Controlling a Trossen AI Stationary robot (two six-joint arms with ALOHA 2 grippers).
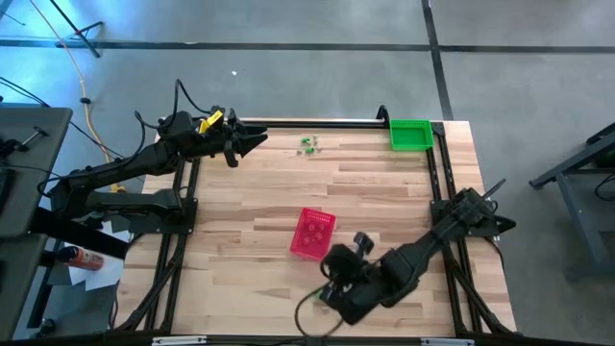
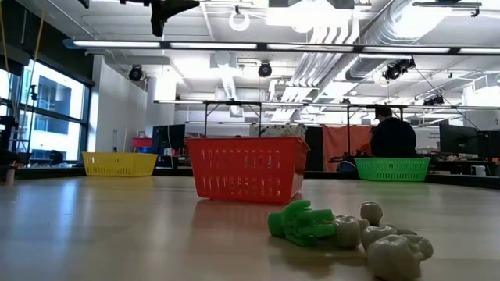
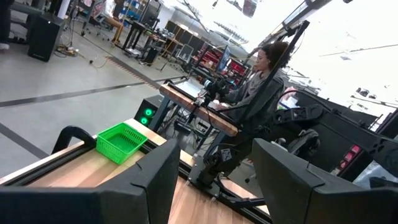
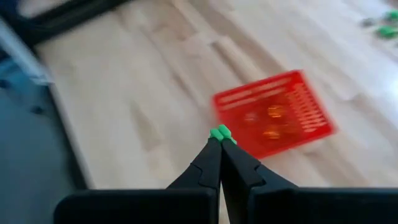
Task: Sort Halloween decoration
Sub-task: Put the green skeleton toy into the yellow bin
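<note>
Green and pale trinkets (image 2: 344, 234) lie nearest in the low view, a small heap on the table (image 1: 384, 202) near its far edge. Beyond them sits the red basket (image 1: 312, 234) mid-table, orange bits showing inside. Right gripper (image 4: 220, 134) hovers near it, fingers clenched on what looks like a tiny green piece (image 4: 219, 132). Left gripper (image 1: 258, 142) waits at the far left corner, jaws released. Farthest, a green basket (image 1: 410, 135) occupies the opposite corner.
</note>
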